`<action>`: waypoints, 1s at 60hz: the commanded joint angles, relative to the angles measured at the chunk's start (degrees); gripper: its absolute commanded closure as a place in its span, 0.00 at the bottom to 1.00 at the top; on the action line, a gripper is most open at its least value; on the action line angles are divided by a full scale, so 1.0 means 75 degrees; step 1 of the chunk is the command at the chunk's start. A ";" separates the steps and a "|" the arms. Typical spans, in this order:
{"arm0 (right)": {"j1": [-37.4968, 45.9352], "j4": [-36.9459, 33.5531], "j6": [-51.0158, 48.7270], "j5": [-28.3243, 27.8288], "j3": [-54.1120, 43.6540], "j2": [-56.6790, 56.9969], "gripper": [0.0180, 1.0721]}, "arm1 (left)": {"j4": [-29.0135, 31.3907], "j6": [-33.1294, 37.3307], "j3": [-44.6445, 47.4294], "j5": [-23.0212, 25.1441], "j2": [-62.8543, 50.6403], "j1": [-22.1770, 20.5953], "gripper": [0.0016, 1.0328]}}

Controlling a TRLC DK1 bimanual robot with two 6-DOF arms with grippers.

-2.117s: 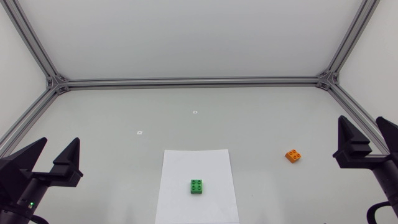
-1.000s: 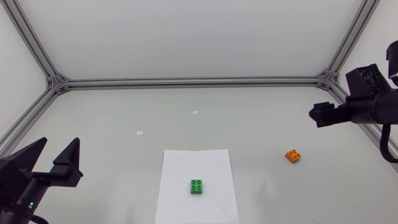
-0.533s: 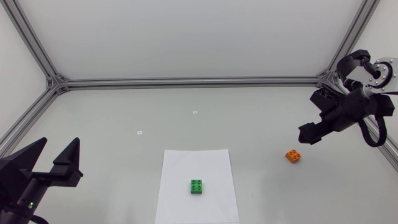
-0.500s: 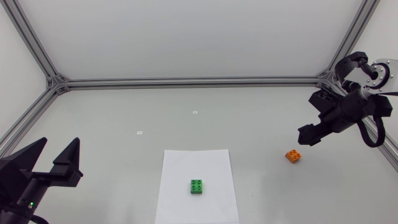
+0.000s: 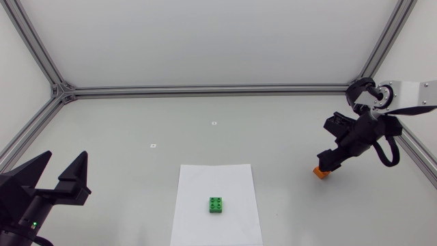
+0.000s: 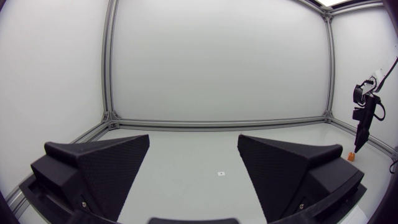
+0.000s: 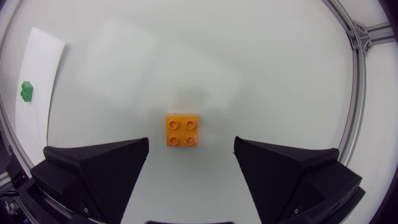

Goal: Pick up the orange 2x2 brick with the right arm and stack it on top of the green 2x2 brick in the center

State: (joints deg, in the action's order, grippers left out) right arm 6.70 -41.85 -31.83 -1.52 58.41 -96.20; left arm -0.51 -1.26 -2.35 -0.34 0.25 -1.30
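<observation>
Gaping wide, right jaws hang over the orange brick (image 7: pixel 182 130), touching nothing.

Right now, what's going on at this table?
The right gripper hangs open directly over the orange brick, which lies on the table, not yet gripped. The green brick sits alone on a white sheet in the center, with nothing stacked on it. The left gripper is open at the near left side, away from both bricks.

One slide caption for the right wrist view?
Open right claw over the orange brick; green brick on white paper beyond.
</observation>
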 commanded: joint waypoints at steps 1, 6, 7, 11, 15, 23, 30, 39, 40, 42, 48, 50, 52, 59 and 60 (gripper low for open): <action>-0.0131 0.0118 -0.0173 0.0085 -0.0253 -0.0239 0.09 | 0.0115 0.0097 0.0313 0.0033 0.0060 0.0021 0.04; -0.0190 0.0247 -0.0162 0.0109 -0.0312 -0.0403 0.10 | 0.0104 0.0097 0.0313 0.0033 0.0060 0.0021 0.04; -0.0190 0.0259 -0.0150 0.0109 -0.0312 -0.0415 0.10 | 0.0104 0.0097 0.0313 0.0033 0.0060 0.0021 0.04; -0.0190 0.0411 -0.0150 0.0121 -0.0370 -0.0474 0.10 | 0.0115 0.0097 0.0313 0.0033 0.0060 0.0021 0.04; -0.0202 0.0458 -0.0162 0.0121 -0.0429 -0.0521 0.10 | 0.0115 0.0097 0.0313 0.0033 0.0060 0.0021 0.04; -0.0167 0.0529 -0.0209 0.0132 -0.0476 -0.0579 0.11 | 0.0104 0.0097 0.0313 0.0033 0.0060 0.0021 0.04; -0.0120 0.0564 -0.0302 0.0121 -0.0464 -0.0720 0.14 | 0.0115 0.0097 0.0313 0.0033 0.0060 0.0021 0.04; -0.0120 0.0587 -0.0349 0.0109 -0.0464 -0.0708 0.14 | 0.0115 0.0097 0.0313 0.0033 0.0060 0.0021 0.04; -0.0120 0.0587 -0.0349 0.0097 -0.0464 -0.0708 0.14 | 0.0115 0.0097 0.0313 0.0033 0.0060 0.0021 0.04; -0.0120 0.0575 -0.0349 0.0097 -0.0464 -0.0720 0.15 | 0.0104 0.0097 0.0313 0.0033 0.0060 0.0021 0.04; -0.0108 0.0575 -0.0337 0.0027 -0.0464 -0.0708 0.19 | 0.0115 0.0097 0.0313 0.0033 0.0060 0.0021 0.04; -0.0108 0.0575 -0.0337 0.0027 -0.0464 -0.0708 0.20 | 0.0115 0.0097 0.0313 0.0033 0.0060 0.0021 0.04; -0.0108 0.0564 -0.0326 0.0027 -0.0464 -0.0708 0.20 | 0.0115 0.0097 0.0313 0.0033 0.0060 0.0021 0.04; -0.0120 0.0552 -0.0314 -0.0032 -0.0452 -0.0708 0.26 | 0.0115 0.0097 0.0313 0.0033 0.0060 0.0021 0.04; -0.0120 0.0552 -0.0314 -0.0032 -0.0452 -0.0708 0.27 | 0.0115 0.0097 0.0313 0.0033 0.0060 0.0021 0.04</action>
State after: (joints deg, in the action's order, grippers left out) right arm 5.69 -37.45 -33.30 -1.43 56.14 -100.75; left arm -0.49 -1.28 -2.35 -0.32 0.25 -1.30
